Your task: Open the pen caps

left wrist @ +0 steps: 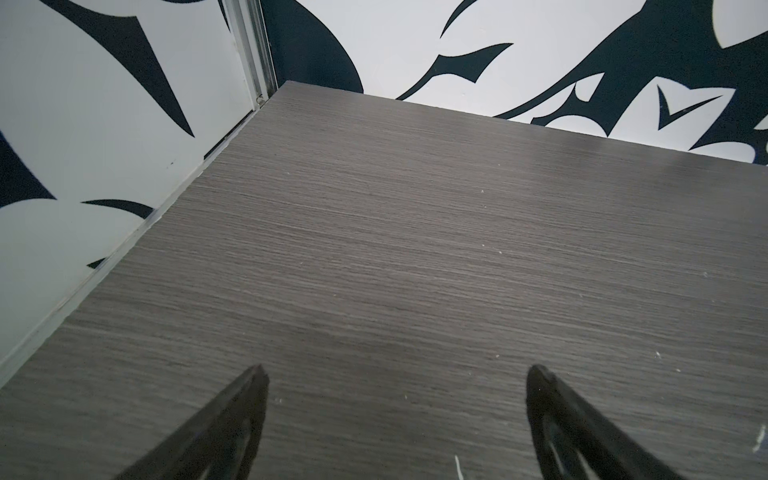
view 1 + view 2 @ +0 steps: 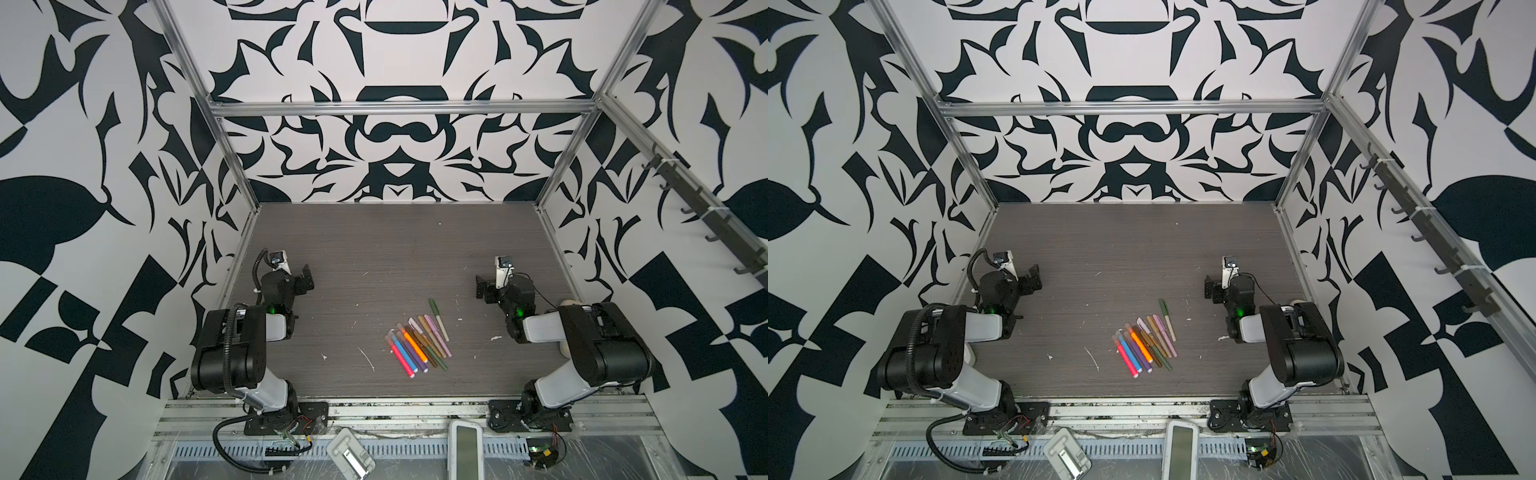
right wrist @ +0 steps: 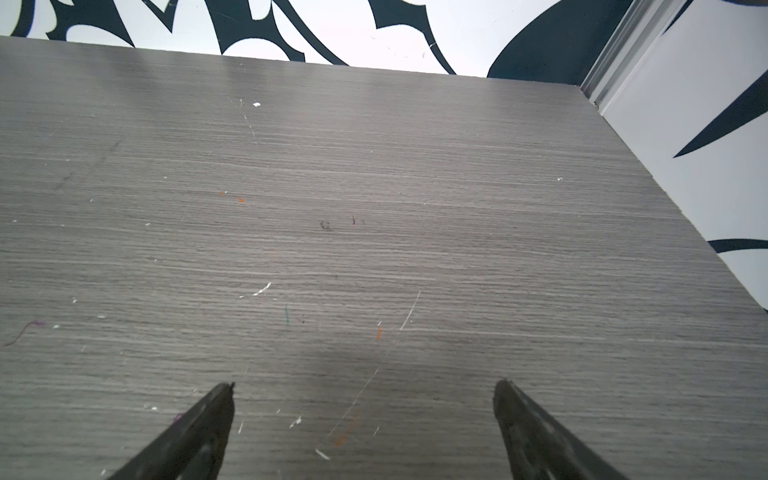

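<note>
Several pens [image 2: 417, 343] [image 2: 1144, 343] lie side by side in a slanted row on the grey wood-grain table [image 2: 374, 257], right of its middle and toward the front. Pink, blue, purple and orange ones are on the left, thin tan, brown, olive and lilac ones on the right. The farthest pen carries a dark green pen cap [image 2: 434, 308] [image 2: 1163, 306]. My left gripper [image 2: 305, 278] [image 1: 397, 374] hangs open at the table's left side, far from the pens. My right gripper [image 2: 482, 289] [image 3: 365, 386] hangs open at the right side. Neither wrist view shows any pens.
Patterned black-and-white walls and aluminium posts [image 2: 232, 158] close in the table on three sides. A white handheld device [image 2: 464, 442] and a white bracket [image 2: 349, 455] lie on the front rail. White scratches and ink marks [image 3: 286, 316] dot the tabletop.
</note>
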Available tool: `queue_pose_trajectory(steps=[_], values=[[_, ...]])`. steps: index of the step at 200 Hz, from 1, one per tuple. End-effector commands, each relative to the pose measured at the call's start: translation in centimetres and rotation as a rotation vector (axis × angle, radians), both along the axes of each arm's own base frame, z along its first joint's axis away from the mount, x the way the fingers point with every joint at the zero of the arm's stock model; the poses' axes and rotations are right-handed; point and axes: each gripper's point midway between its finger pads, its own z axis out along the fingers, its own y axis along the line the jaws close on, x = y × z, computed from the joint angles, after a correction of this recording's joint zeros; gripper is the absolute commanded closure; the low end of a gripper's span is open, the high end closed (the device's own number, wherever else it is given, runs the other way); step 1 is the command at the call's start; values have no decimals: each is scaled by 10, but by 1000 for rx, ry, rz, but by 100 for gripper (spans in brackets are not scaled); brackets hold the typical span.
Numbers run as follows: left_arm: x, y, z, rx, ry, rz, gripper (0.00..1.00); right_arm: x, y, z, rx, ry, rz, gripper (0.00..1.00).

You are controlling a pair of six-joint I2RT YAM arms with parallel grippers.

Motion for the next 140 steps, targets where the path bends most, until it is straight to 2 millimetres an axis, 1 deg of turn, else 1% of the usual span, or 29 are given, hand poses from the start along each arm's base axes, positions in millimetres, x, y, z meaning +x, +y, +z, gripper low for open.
queue_pose_trajectory(steps=[1, 34, 55, 68, 95, 118, 127, 140], values=[[0, -3, -1, 3, 3, -16, 1, 7, 2, 16, 2, -54, 12, 0], [-2, -4, 0, 3, -5, -23, 1, 7, 2, 16, 1, -54, 12, 0], [-2, -5, 0, 12, -8, -29, 1, 8, -7, 15, 0, -45, -45, 0], [0, 1, -1, 4, 6, 2, 1, 8, -6, 15, 0, -44, -44, 0], [-1, 2, -1, 5, 0, 4, 1, 8, -7, 15, 2, -49, -47, 0], [0, 1, -1, 6, 2, -7, 1, 8, -3, 16, 1, -50, -23, 0], [0, 2, -1, 4, 3, -3, 1, 9, -4, 15, -1, -47, -30, 0], [0, 2, -1, 3, 3, 0, 1, 9, -11, 16, -2, -46, -74, 0]])
